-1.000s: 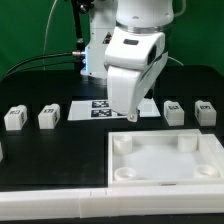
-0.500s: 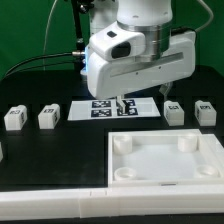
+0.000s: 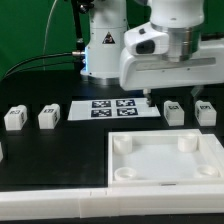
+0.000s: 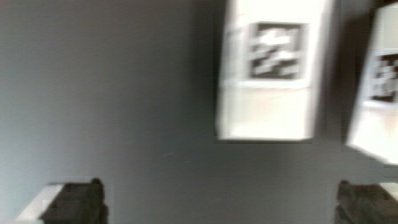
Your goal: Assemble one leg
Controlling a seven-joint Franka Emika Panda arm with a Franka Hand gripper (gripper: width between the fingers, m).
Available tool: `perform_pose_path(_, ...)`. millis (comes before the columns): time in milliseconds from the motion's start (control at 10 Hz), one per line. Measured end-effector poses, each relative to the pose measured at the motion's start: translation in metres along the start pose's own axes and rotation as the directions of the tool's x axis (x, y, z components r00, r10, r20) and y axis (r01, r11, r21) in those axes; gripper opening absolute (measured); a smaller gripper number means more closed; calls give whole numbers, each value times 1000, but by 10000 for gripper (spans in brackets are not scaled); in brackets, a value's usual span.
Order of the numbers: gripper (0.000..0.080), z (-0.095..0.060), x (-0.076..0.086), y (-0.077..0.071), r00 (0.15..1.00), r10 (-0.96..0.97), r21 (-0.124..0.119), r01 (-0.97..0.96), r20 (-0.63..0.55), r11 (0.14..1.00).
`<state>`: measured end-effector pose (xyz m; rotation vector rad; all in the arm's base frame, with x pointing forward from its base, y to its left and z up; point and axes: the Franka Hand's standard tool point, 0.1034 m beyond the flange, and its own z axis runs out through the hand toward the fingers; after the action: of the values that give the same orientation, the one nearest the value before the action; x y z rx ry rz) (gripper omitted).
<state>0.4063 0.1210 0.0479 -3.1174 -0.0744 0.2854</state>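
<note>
Four small white legs with marker tags lie on the black table: two on the exterior view's left point(image 3: 14, 118) point(image 3: 48, 117) and two on its right point(image 3: 174, 113) point(image 3: 206, 112). My gripper point(image 3: 174, 95) hangs beside the right pair, open and empty. In the wrist view one leg point(image 4: 272, 70) lies lengthwise ahead of the open gripper point(image 4: 221, 205), off to one side of the gap between the fingertips point(image 4: 71, 200). A second leg point(image 4: 377, 90) shows at the picture's edge. The gripper touches neither leg.
The large white square panel point(image 3: 165, 180) with round corner sockets lies at the front. The marker board point(image 3: 112, 108) lies behind it in the middle. The arm's base point(image 3: 100, 45) stands at the back.
The arm has swung from over the marker board toward the exterior view's right and now hangs beside the right pair of legs. The gripper stays open.
</note>
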Motion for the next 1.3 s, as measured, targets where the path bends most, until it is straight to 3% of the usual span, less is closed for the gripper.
perform_pose_path(100, 649, 1, -5, -18, 1000, 1, -3, -1, 1, 1000)
perform_pose_path(600, 649, -4, -7, -63, 1000, -28, 9, 28, -4, 1000)
perform_pose_path(900, 649, -2, -9, -59, 999, -34, 2, 34, 34, 999)
perform_pose_path(1300, 649, 0, -22, -55, 915, -19, -32, 35, 403, 999)
